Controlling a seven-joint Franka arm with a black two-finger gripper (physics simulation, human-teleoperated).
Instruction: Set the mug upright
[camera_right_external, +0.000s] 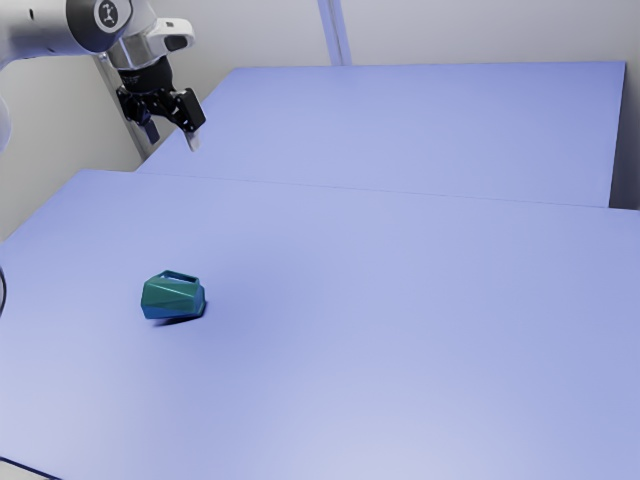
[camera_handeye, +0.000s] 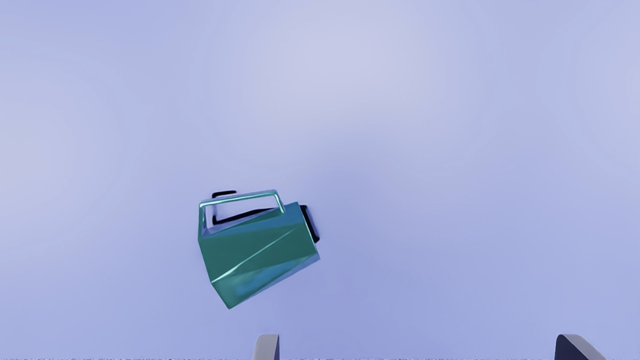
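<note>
Hanging open at the exterior view's upper left, my pincer (camera_right_external: 173, 142) should grip the mug (camera_right_external: 173, 299), toppled on the counter (camera_right_external: 400, 330) at lower left, by its probably light, stiff, slick body, sparing the thin handle (camera_handeye: 240, 196).

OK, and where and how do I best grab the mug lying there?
Likely by the body of the mug, from above, open fingers straddling its width: one on the side opposite the handle, the other perhaps through the handle's gap. The mug lies on its side, wall facing up, and the handle juts out sideways, leaving the top approach clear.
</note>
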